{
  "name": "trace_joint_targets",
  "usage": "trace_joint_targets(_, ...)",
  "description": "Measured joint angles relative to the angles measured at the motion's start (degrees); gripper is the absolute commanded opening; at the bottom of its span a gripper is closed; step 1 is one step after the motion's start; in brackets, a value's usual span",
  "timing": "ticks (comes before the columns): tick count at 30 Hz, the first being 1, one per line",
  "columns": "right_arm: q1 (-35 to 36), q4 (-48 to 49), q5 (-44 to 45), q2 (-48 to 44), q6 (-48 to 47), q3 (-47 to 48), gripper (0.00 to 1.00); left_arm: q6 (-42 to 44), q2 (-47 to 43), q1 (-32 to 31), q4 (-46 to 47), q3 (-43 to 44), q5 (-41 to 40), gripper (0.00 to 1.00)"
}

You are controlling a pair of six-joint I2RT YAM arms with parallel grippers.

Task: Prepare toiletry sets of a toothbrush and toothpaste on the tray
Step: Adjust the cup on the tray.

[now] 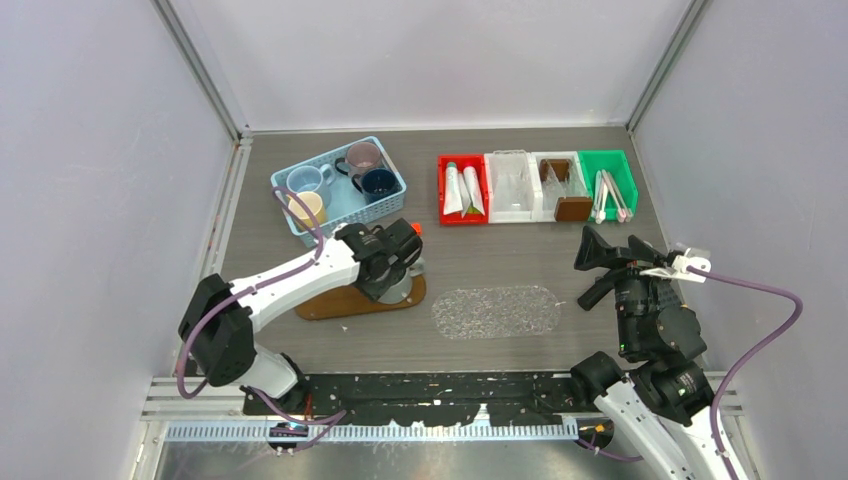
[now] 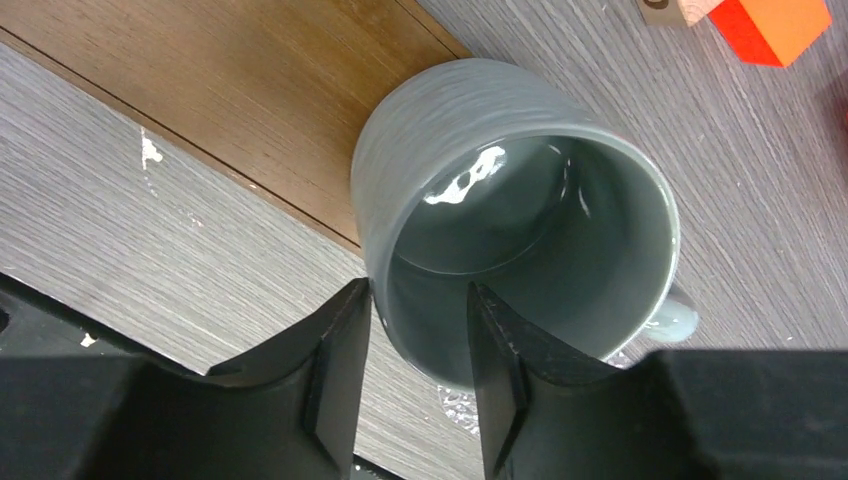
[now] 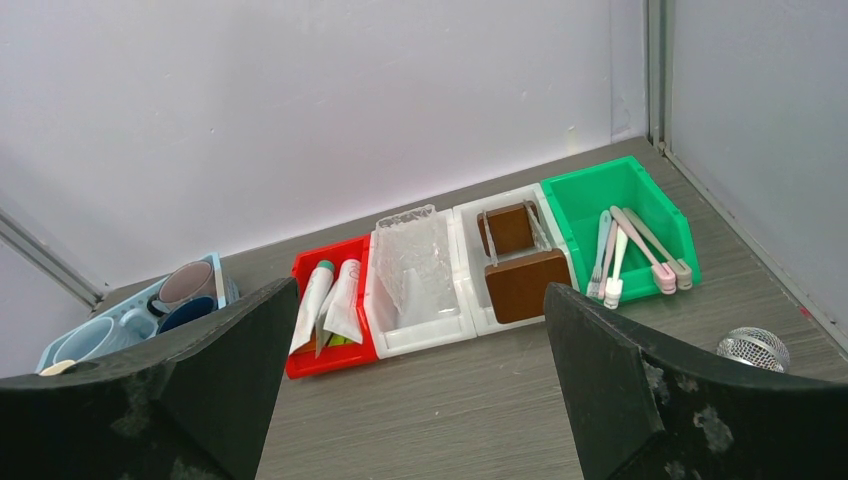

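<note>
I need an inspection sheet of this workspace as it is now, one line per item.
Surface: grey wood-grain table, wooden tray partly hidden.
Job's things: grey-green mug upright by tray edge; four mugs in blue basket; toothpaste tubes in red bin; toothbrushes in green bin.
Clutter: brown blocks, clear mat, orange block.
Grippers: left gripper astride mug wall, grip unclear; right gripper open, empty.
Cables: purple cables hang in loose loops.
Surroundings: pale walls, metal frame.
</note>
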Motion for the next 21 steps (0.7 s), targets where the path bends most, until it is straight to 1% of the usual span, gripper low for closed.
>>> trace_joint_targets(6,0.0,0.0,0.0,0.0,0.0,-0.2,1.00,-1.5,0.4,0.0,-0.3,0.0,-0.1,0.17)
trace_joint_targets(9,0.0,0.0,0.0,-0.2,0.0,-0.2,1.00,-1.9,0.3,0.1,0.0,0.0,-0.4,0.02)
trace_joint_targets(10,0.0,0.0,0.0,-0.2,0.0,-0.2,1.00,-1.7,0.2,0.0,-0.6,0.0,-0.2,0.00)
trace_joint_targets(17,0.0,0.0,0.0,-0.3,0.0,-0.2,1.00,-0.4,-1.7,0.2,-2.3,-0.5,-0.1,0.00)
trace_joint_targets(21,0.0,0.0,0.0,-0.3,0.0,-0.2,1.00,6.6,-4.4,2.2,-4.4,0.2,-0.3,0.00)
